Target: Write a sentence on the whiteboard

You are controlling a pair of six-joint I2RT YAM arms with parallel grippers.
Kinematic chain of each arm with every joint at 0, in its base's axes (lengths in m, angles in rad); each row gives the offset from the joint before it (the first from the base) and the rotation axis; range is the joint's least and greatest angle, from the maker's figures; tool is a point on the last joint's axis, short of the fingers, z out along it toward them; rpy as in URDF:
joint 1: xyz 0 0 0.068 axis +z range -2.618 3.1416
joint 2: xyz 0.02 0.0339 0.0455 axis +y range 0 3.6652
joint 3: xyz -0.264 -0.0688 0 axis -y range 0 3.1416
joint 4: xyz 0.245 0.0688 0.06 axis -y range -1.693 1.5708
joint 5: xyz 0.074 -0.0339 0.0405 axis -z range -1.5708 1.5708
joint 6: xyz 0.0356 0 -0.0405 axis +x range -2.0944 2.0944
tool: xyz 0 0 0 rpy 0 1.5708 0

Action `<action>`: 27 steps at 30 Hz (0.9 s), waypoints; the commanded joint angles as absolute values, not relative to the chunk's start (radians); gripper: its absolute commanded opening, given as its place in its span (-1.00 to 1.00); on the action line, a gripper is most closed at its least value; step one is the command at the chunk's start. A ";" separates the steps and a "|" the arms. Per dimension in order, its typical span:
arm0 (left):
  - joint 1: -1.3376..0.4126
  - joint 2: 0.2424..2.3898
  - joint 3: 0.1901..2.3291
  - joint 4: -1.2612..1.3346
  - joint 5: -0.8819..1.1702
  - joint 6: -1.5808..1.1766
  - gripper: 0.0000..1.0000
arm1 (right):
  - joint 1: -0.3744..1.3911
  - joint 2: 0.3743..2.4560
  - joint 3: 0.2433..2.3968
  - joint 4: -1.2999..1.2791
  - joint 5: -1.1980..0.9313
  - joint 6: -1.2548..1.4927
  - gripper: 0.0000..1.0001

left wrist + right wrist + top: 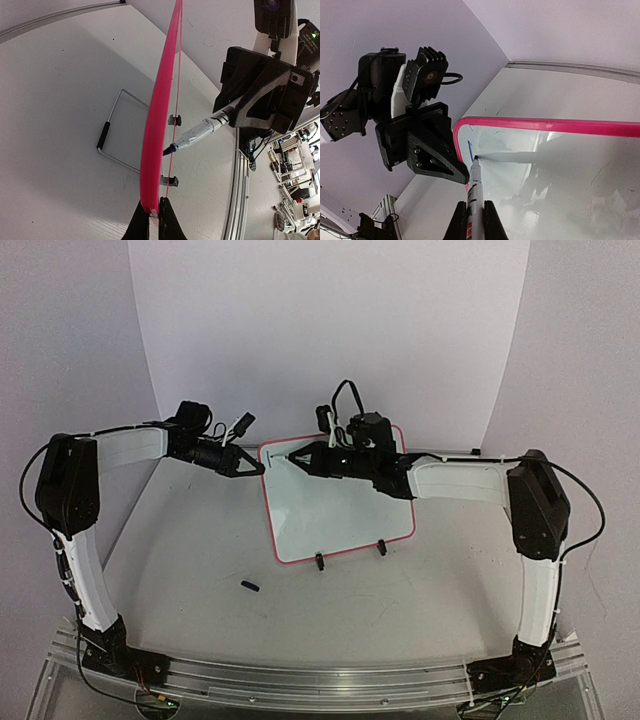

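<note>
Propped whiteboard (335, 525) on clip feet (320, 562), with left gripper (154, 212) clenched on frame (159, 145) at its left edge; right gripper (472, 212) grasping marker (475, 177), tip touching board's top-left corner. Only one short blue stroke (469, 150) there; by judgement, nearly the whole sentence yet to write.

stray black cap (249, 586) before whiteboard (340, 525)
</note>
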State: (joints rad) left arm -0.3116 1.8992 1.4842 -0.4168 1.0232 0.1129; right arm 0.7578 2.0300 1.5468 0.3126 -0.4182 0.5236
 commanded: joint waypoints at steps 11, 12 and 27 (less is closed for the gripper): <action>-0.344 1.887 1.510 -0.461 0.993 0.173 -1.00 | 0.755 1.978 1.512 0.329 -0.287 0.509 -1.00; -0.344 1.887 1.510 -0.462 0.992 0.174 -1.00 | 0.755 1.969 1.503 0.332 -0.278 0.507 -1.00; -0.347 1.887 1.512 -0.467 0.991 0.177 -1.00 | 0.755 1.932 1.479 0.441 -0.400 0.532 -1.00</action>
